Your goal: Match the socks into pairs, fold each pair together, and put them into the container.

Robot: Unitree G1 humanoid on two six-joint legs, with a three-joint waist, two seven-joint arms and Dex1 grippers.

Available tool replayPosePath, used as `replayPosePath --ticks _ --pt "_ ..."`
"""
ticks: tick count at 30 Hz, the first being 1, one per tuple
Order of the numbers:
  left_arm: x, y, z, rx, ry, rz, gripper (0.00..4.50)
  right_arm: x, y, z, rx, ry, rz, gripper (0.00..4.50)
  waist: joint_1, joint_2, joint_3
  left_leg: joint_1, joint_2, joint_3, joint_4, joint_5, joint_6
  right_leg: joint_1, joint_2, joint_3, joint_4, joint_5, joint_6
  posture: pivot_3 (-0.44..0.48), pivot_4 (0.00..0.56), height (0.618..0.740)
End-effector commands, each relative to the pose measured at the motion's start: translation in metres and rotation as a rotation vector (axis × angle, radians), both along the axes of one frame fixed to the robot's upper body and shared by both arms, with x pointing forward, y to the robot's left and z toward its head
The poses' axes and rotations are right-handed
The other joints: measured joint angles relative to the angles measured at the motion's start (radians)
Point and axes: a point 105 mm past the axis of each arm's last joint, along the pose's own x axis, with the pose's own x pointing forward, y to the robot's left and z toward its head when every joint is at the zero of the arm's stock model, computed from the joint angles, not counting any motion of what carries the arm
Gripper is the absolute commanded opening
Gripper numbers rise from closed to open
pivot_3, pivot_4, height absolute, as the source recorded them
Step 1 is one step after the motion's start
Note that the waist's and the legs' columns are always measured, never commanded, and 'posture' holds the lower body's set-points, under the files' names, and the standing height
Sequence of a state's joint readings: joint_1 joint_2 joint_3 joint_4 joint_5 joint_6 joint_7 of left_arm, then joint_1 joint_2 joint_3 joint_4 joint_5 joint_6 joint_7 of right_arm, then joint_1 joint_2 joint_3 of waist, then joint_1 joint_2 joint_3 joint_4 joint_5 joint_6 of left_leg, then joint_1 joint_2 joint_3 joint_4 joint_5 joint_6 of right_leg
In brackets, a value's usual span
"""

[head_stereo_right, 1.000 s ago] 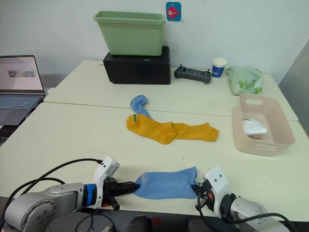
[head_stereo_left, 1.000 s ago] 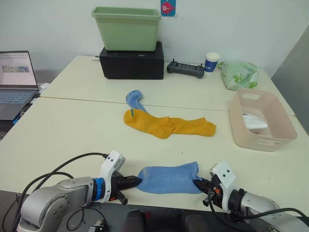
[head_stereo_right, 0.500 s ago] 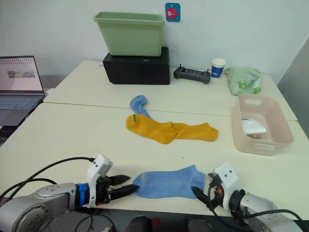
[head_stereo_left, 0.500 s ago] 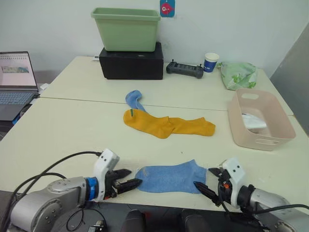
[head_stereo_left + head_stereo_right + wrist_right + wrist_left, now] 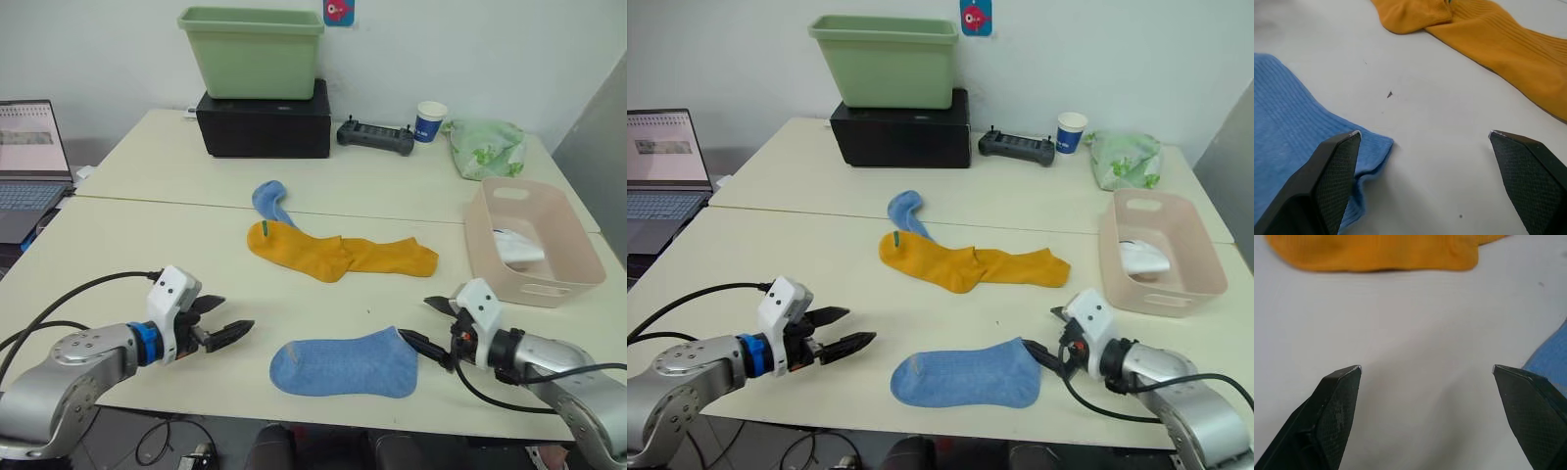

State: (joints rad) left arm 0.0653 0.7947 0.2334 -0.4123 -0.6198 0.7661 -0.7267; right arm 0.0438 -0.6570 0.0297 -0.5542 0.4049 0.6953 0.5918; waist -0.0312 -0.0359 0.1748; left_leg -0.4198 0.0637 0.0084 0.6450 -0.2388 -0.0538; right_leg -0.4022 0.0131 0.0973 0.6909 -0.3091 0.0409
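Blue sock [image 5: 344, 363] lies flat between both spread hands.

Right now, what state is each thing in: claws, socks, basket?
Left claw: open, holding nothing.
Right claw: open, at the near blue sock's cuff.
Near blue sock: flat, unfolded.
Yellow socks: overlapping, unfolded.
Far blue sock: partly under the yellow.
Pink basket: holds something white.

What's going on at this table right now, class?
A two-armed robot is sorting socks. Its left gripper and right gripper are both open, holding nothing, either side of a light blue sock lying flat near the table's front edge. Two mustard-yellow socks lie mid-table, with another light blue sock just behind them. The pink basket on the right holds something white.
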Motion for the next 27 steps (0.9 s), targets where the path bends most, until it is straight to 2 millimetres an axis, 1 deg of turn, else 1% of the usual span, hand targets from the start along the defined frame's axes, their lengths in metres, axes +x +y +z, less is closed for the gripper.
replayPosePath --ticks 1,5,8,10,13,17,22,24,27 --pt "0.0 -0.002 0.001 0.023 -0.035 -0.001 4.48 0.002 0.002 0.001 -0.023 -0.04 0.042 4.5 0.0 0.0 0.0 -0.002 0.0 0.0 0.0 0.0 0.0 -0.001 0.0 0.0 0.0 0.002 -0.003 0.0 0.15 0.719" --pt "0.0 0.001 -0.001 0.019 -0.044 0.021 4.48 -0.002 0.0 -0.006 -0.062 -0.034 0.089 4.5 0.0 0.0 0.0 -0.003 0.0 -0.001 0.0 0.0 0.0 -0.002 0.0 -0.001 0.0 0.002 -0.003 0.0 0.15 0.719" --pt "0.0 0.012 0.0 0.026 -0.059 0.052 4.48 -0.001 -0.013 -0.015 -0.136 -0.039 0.083 4.5 -0.001 0.0 0.0 -0.003 0.0 -0.001 0.0 0.0 0.0 -0.002 0.0 -0.001 0.0 0.002 -0.003 0.0 0.15 0.719" --pt "0.0 0.017 0.0 0.041 -0.07 0.062 4.48 0.001 -0.018 -0.016 -0.153 -0.057 0.076 4.5 -0.001 0.0 0.0 -0.002 0.0 -0.001 0.0 0.0 0.0 -0.002 0.0 -0.001 0.0 0.002 -0.003 0.0 0.15 0.719" --pt "-0.002 0.023 0.0 0.066 -0.09 0.055 4.48 0.005 -0.019 -0.011 -0.125 -0.075 0.066 4.5 -0.001 0.0 0.0 0.0 0.0 -0.001 0.001 0.0 0.0 0.0 0.001 -0.001 0.001 0.001 0.0 0.0 0.15 0.719" --pt "-0.005 0.036 0.003 0.135 -0.129 0.034 4.48 0.01 -0.021 0.003 -0.077 -0.113 0.055 4.5 -0.001 0.0 0.0 0.003 0.0 0.0 0.002 0.0 0.0 0.004 0.001 0.0 0.001 0.001 0.001 0.0 0.15 0.719" --pt "0.001 0.048 0.017 0.141 -0.211 0.059 4.48 0.009 -0.023 0.016 -0.046 -0.149 0.043 4.5 -0.001 0.0 0.0 0.003 0.0 -0.001 0.001 0.0 0.0 0.004 0.001 -0.001 0.001 0.001 0.001 0.0 0.15 0.719" --pt "0.003 0.051 0.02 0.144 -0.234 0.069 4.48 0.013 -0.025 0.022 -0.043 -0.188 0.01 4.5 -0.001 0.0 0.0 0.003 0.0 -0.001 0.001 0.0 0.0 0.004 0.001 -0.001 0.001 0.001 0.0 0.0 0.15 0.719" --pt "0.007 0.054 0.022 0.152 -0.261 0.069 4.48 0.016 -0.029 0.024 -0.065 -0.21 -0.038 4.5 -0.001 0.0 0.0 0.003 0.001 -0.001 0.001 0.0 0.0 0.004 0.001 -0.001 0.001 0.002 -0.001 0.0 0.15 0.719"
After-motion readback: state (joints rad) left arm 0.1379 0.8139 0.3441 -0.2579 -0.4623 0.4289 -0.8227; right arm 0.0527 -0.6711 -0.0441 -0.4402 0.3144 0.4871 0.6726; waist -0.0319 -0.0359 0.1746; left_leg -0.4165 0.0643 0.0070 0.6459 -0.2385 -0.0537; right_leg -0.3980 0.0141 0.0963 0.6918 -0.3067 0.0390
